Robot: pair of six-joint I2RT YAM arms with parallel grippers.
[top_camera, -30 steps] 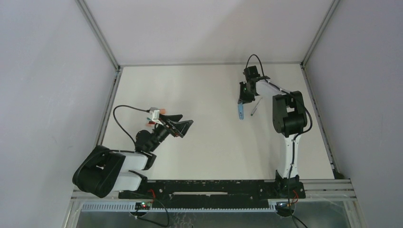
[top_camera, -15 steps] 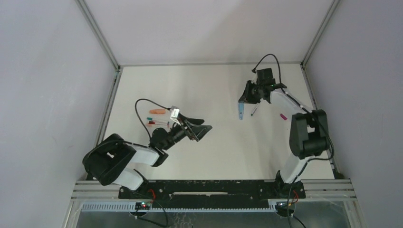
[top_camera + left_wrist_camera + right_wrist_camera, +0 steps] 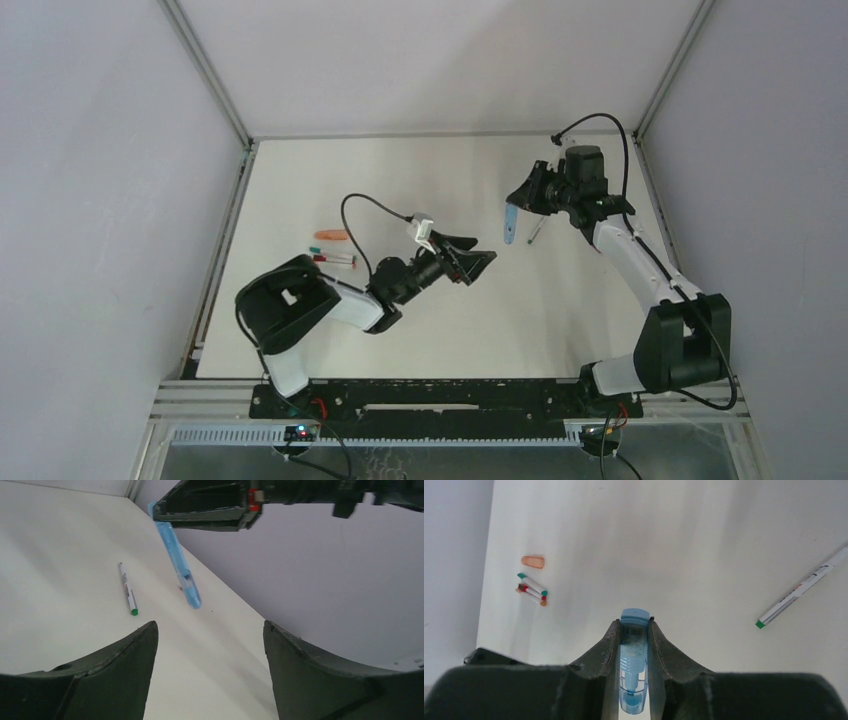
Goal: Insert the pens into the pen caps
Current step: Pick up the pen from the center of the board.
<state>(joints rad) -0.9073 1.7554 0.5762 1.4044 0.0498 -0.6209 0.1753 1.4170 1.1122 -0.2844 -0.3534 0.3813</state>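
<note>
Pens: green-tipped pen (image 3: 803, 587), white; cluster (image 3: 531, 590) of two or three
Caps: two, orange cap (image 3: 532, 561), blue cap (image 3: 634, 625)
Left fingers (image 3: 100, 680): spread
Right fingers (image 3: 599, 660): pinching blue cap

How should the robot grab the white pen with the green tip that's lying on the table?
Grip the middle of the white pen, coming straight down from above with the jaws set across its barrel. It lies flat on the table, long and thin, with bare space on both sides, so the middle is the easiest part to pinch.
</note>
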